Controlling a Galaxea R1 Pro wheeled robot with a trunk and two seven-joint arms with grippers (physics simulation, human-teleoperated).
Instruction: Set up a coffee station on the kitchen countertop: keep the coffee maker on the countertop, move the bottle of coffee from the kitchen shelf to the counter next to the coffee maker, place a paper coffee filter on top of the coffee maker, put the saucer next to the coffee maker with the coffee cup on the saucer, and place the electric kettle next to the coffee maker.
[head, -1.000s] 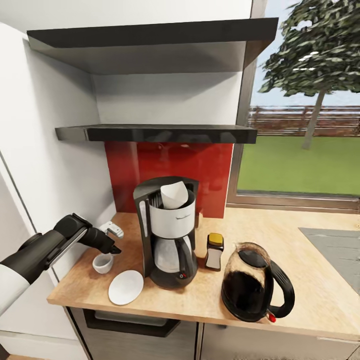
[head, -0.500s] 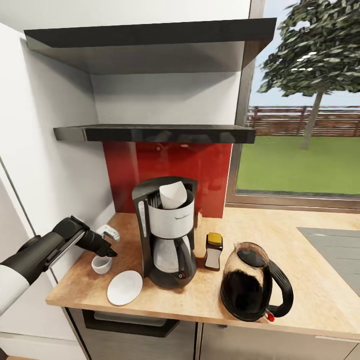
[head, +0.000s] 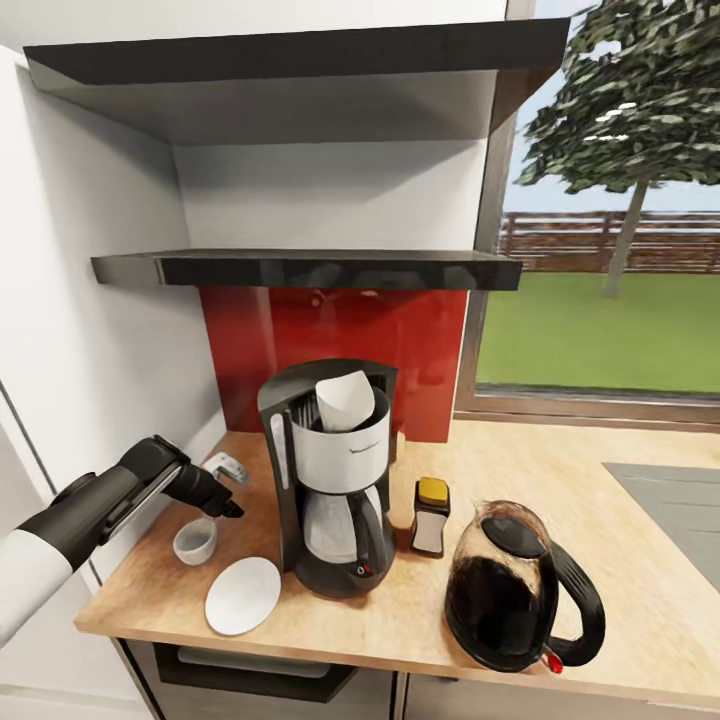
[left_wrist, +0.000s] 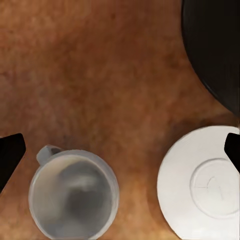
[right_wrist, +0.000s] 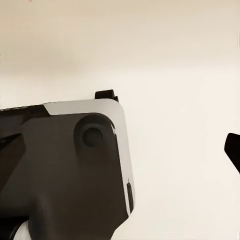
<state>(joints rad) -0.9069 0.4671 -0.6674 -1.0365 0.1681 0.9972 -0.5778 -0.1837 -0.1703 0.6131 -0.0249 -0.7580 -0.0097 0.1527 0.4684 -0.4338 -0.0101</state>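
Left gripper (head: 222, 490): held above the coffee cup (head: 195, 541), fingers spread wide, nothing gripped; in the left wrist view the two dark fingertips (left_wrist: 10, 155) are seen at opposite edges, with cup and saucer between them
Right gripper: its state cannot be told; in the right wrist view a dark and silver robot part (right_wrist: 65, 170) is seen against a pale wall, with one dark fingertip (right_wrist: 233, 147) at the edge
Coffee cup: upright on the countertop (head: 560, 470), near the left edge, just beside the saucer (head: 243, 595) but not on it
Saucer: bare, lying flat just in front and to the left of the coffee maker (head: 335, 480)
Coffee maker: upright on the countertop before the red backsplash (head: 330, 350)
Paper coffee filter (head: 346, 400): set in the top of the coffee maker
Bottle of coffee (head: 431, 517): upright, just right of the coffee maker
Electric kettle (head: 520, 590): placed right of the bottle, near the front edge
Shelf (head: 300, 268): mounted above the coffee maker
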